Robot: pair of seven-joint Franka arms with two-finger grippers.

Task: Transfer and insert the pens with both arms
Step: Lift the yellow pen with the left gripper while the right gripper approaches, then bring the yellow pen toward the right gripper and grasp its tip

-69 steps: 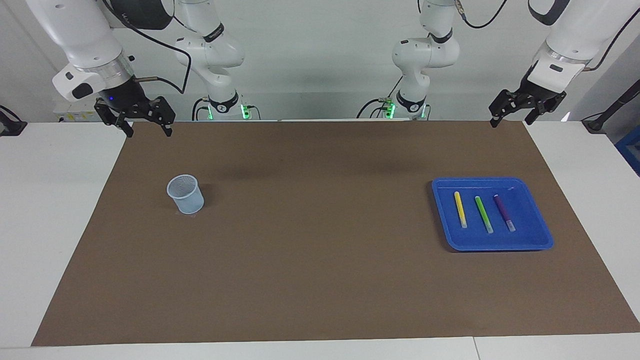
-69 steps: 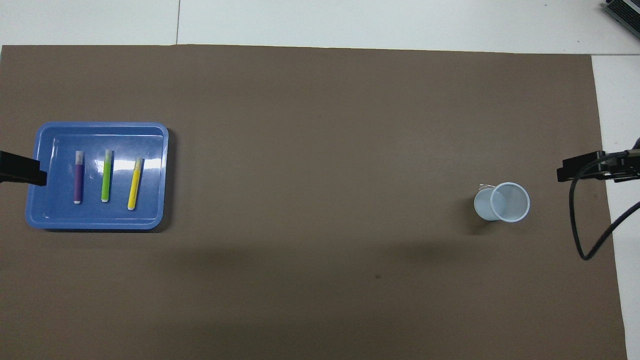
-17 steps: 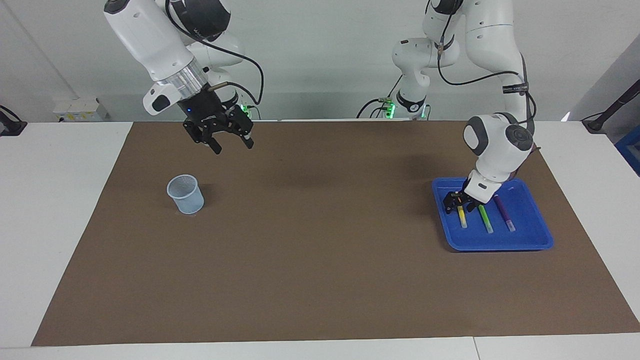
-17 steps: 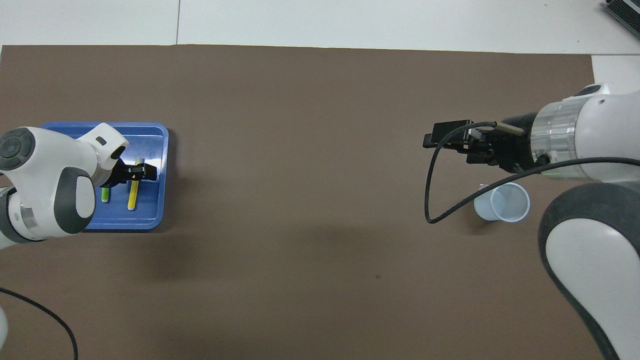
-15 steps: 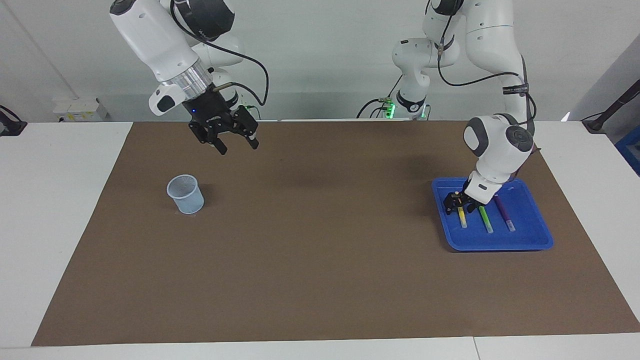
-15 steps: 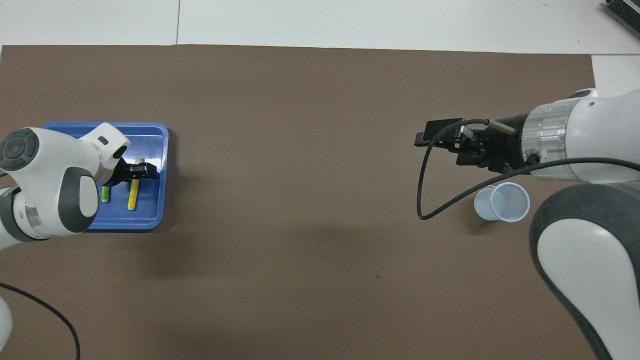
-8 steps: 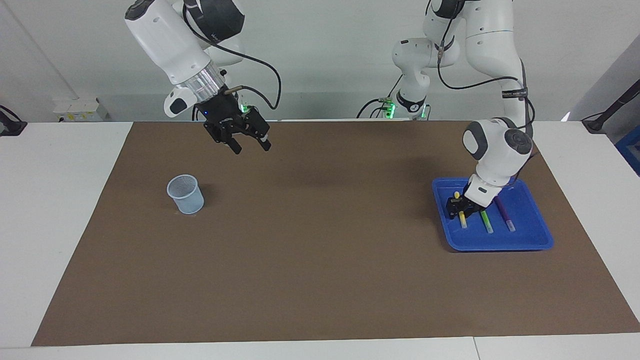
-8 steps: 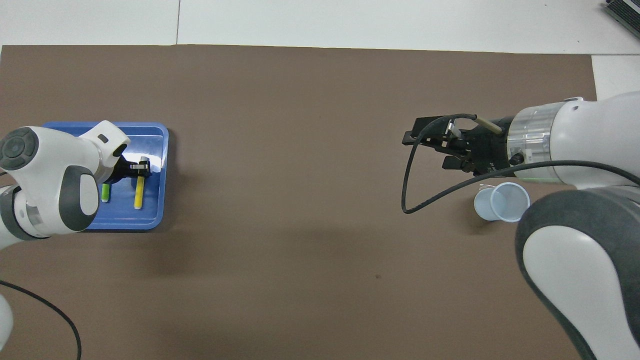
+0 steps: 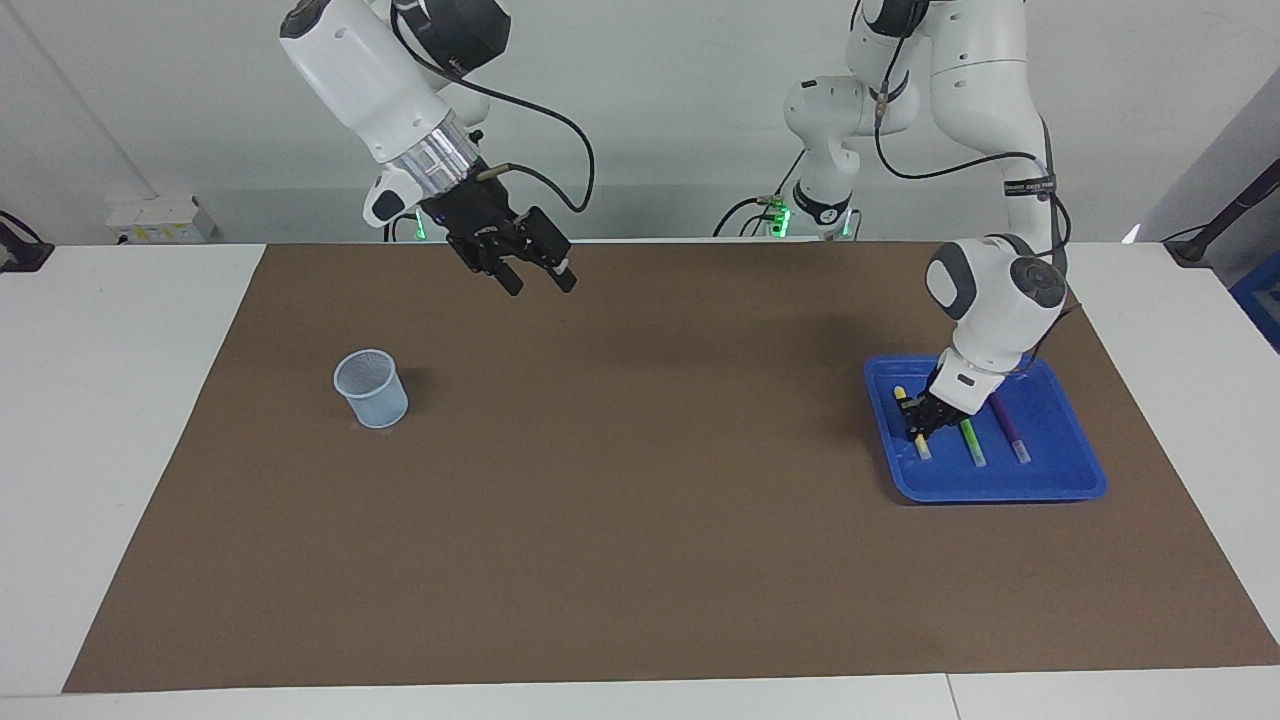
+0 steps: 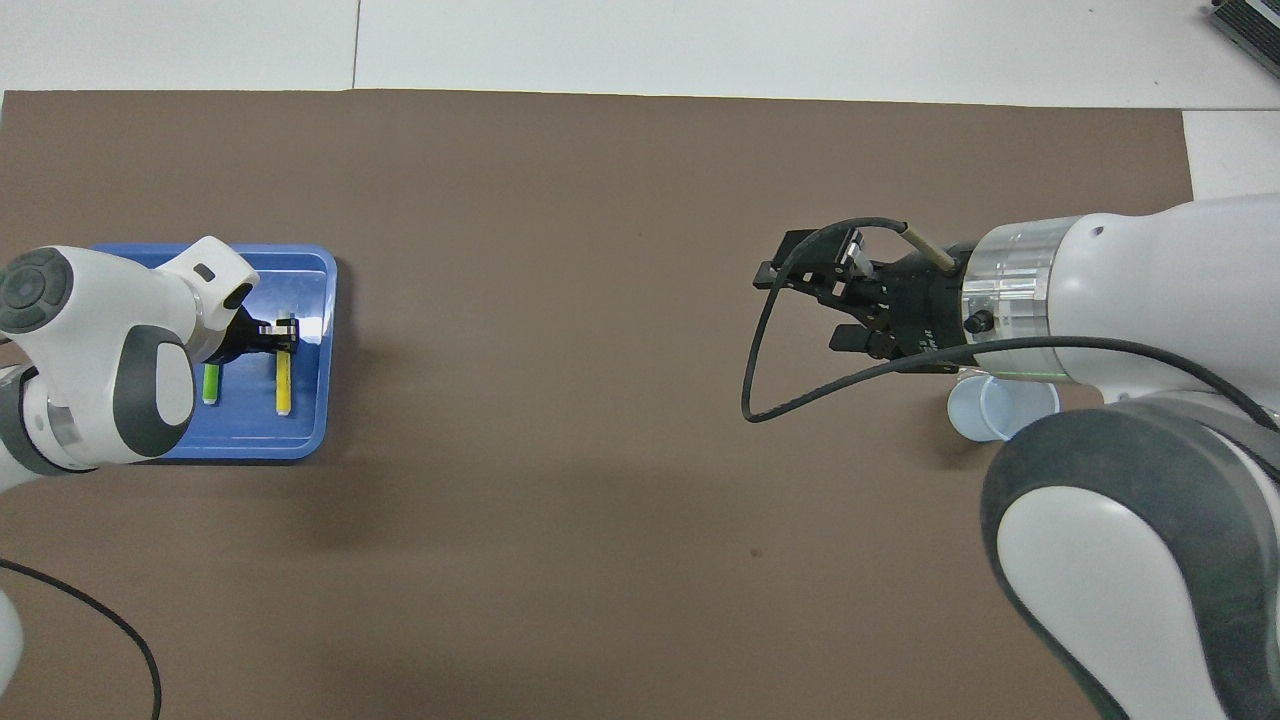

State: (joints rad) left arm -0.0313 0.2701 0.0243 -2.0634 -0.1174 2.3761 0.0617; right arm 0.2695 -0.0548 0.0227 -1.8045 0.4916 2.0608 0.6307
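one purple pen (image 9: 1008,428) hidden overhead by left arm (image 10: 90,370); green pen (image 10: 211,384) half covered

A pale grey wall (image 9: 650,120) runs along the back, evenly lit. The white desk (image 9: 110,400) carries a broad brown mat (image 9: 620,480), soft shadows falling across it. Green lights (image 9: 780,215) glow low by the wall.

Brown mat (image 9: 640,500) covers most of white tabletop (image 9: 120,400). Pale blue translucent cup (image 9: 371,389) stands upright on mat, toward the right arm's end, roughly 9 o'clock from mat centre in the facing view; partly hidden from overhead (image 10: 985,412). Blue tray (image 9: 1060,480) sits flat on mat at the left arm's end, about 3 o'clock in the facing view, well apart from cup. Tray rim visible overhead too (image 10: 310,440).
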